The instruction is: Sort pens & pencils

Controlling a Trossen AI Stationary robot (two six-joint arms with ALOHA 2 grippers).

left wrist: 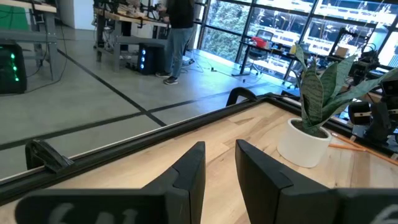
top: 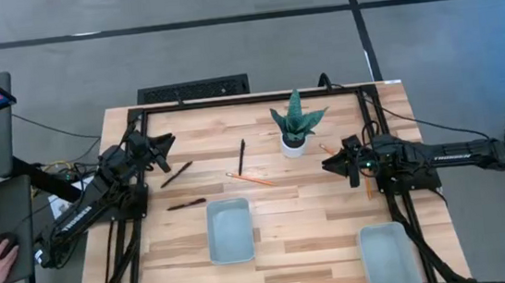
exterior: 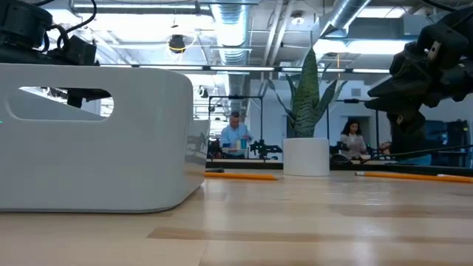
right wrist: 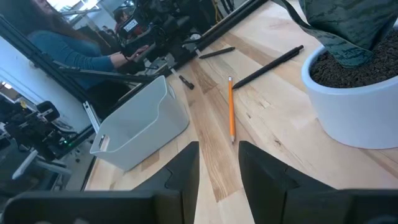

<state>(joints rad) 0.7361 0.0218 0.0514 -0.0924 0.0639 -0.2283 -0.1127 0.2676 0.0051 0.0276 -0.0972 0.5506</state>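
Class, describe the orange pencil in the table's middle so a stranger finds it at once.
Start at the potted plant near the table's far edge. Toward the left arm, nearer the front, lies the pencil, beside a black pen. It alone there is orange.

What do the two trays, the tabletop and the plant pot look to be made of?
Trays: probably moulded plastic, pale grey-blue, smooth matte, with rounded corners and a cut-out handle.
Tabletop: light wood, visible plank seams and grain, satin finish.
Plant pot: white and smooth; ceramic or plastic, cannot tell.

Bright, even overhead light falls on the counter [top: 281, 241] with soft shadows, while ceiling lamps [exterior: 176, 44] glare in the low view.
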